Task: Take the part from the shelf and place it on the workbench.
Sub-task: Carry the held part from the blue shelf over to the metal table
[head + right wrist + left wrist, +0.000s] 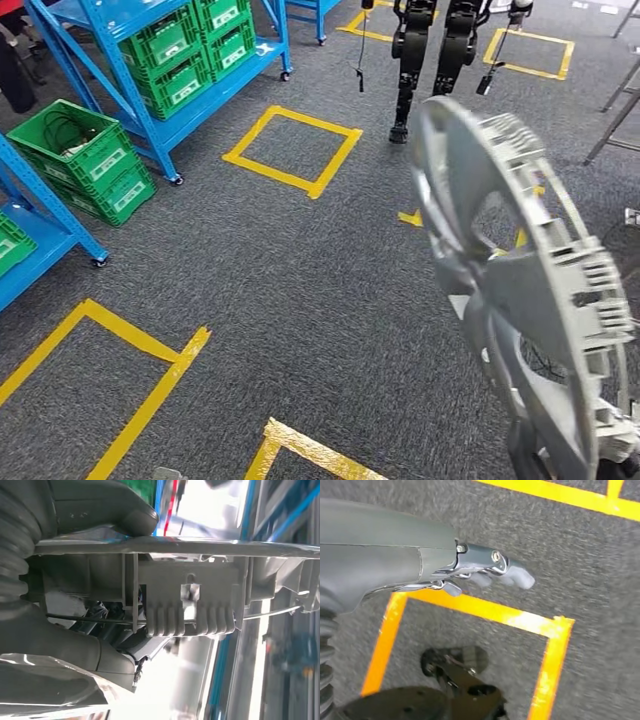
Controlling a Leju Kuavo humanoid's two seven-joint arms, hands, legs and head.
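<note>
The part (528, 290) is a large grey round plastic cover with ribs and spokes. It stands nearly on edge at the right of the head view, raised above the carpet. In the right wrist view my right hand (75, 650) grips the part (188, 600) at its rim, with the thick thumb (105, 510) pressed on one face and the fingers behind the other. My left hand (478, 572) hangs over the floor with its fingers stretched out, holding nothing.
Blue shelves (219, 95) with green crates (189, 50) stand at the far left. More green crates (83, 160) sit on the floor beside them. Yellow tape squares (294, 150) mark the grey carpet. Another robot's legs (430, 60) stand ahead. A metal stand (615, 120) is at the far right.
</note>
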